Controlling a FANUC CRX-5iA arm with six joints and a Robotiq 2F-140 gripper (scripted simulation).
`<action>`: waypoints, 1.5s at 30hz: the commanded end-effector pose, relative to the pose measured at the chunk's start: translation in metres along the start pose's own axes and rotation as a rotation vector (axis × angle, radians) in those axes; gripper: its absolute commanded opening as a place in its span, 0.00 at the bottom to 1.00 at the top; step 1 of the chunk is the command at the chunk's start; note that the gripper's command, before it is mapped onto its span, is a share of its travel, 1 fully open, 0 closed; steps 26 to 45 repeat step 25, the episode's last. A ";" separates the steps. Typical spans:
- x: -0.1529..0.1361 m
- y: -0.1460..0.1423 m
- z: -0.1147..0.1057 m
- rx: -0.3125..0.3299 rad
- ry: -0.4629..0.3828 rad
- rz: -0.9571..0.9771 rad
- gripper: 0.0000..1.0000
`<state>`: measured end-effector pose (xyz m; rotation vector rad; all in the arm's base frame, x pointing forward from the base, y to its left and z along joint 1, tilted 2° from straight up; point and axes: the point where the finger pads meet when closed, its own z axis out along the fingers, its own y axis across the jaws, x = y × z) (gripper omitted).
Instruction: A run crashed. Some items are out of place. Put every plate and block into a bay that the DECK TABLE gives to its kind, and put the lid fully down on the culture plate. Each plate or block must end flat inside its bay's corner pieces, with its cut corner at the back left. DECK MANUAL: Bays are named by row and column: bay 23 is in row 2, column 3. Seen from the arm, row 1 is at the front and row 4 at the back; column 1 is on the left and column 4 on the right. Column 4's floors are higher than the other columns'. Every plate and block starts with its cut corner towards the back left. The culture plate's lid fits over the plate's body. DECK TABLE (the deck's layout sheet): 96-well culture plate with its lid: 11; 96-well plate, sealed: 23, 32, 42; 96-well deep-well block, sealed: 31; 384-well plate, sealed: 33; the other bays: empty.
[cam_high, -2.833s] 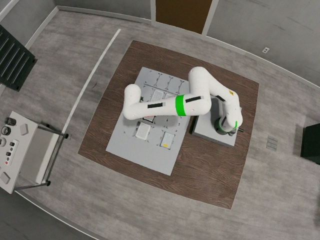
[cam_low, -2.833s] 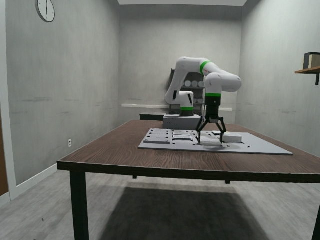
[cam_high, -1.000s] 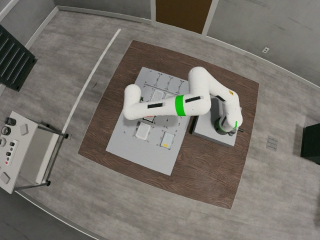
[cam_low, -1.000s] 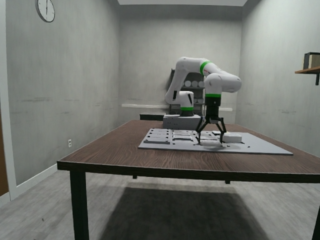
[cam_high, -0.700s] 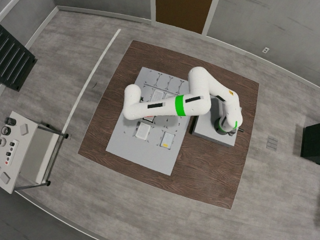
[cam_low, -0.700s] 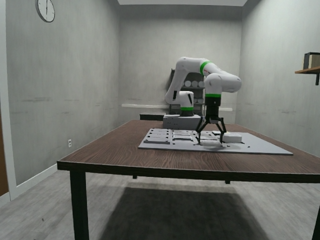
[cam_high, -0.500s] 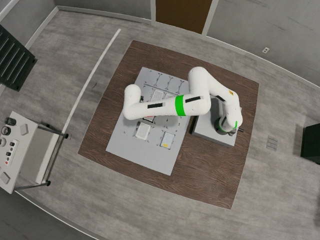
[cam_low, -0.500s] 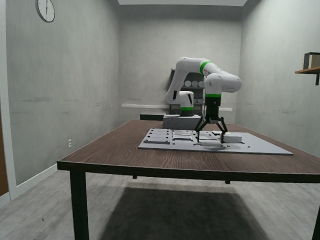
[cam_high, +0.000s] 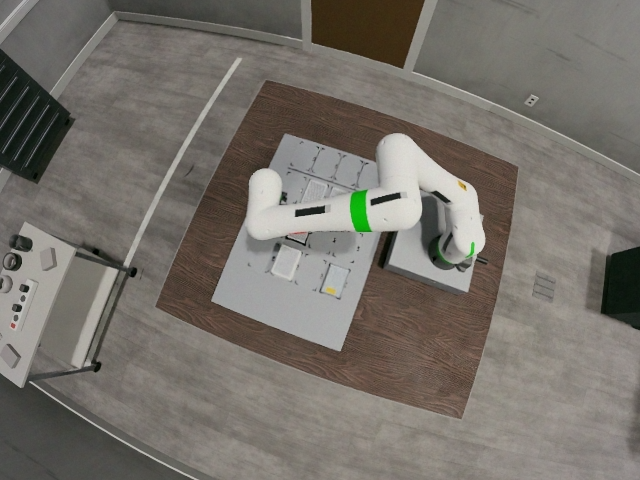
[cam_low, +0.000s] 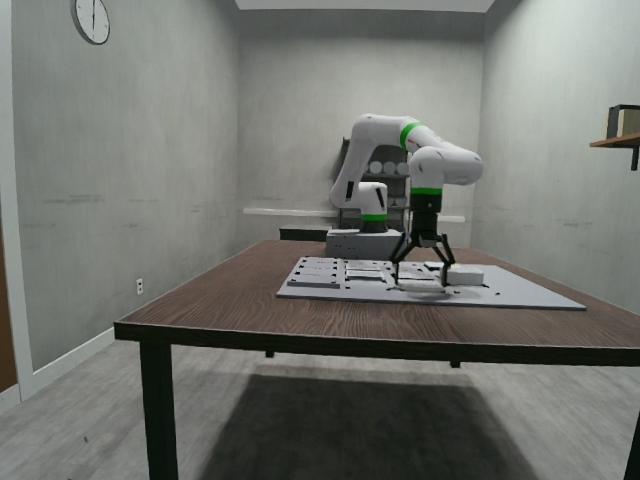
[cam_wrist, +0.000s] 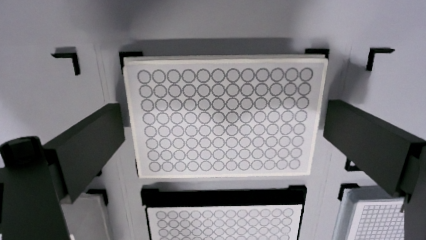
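In the wrist view a white sealed 96-well plate (cam_wrist: 223, 116) lies flat in a bay between black corner pieces (cam_wrist: 131, 54). My gripper (cam_wrist: 224, 120) is open wide and empty, with one dark finger on each side of that plate and clear of its short edges. Just below it in this view a second 96-well plate with a black rim (cam_wrist: 224, 215) sits in the neighbouring bay. A 384-well plate (cam_wrist: 376, 220) shows at the lower right. In the exterior view the gripper (cam_low: 421, 269) hangs low over the deck. In the top view the arm hides this plate.
The grey deck (cam_high: 299, 242) lies on the wooden table. A white block (cam_high: 285, 261) and a plate with a yellow mark (cam_high: 334, 280) sit in bays nearer the deck's open end. The arm's grey pedestal (cam_high: 429, 258) stands beside the deck.
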<state>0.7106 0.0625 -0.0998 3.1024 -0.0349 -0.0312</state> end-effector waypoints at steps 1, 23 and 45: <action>0.001 0.000 -0.001 0.000 0.002 0.000 1.00; 0.001 0.000 -0.004 0.000 0.002 0.000 1.00; 0.001 0.000 -0.004 0.000 0.002 0.000 1.00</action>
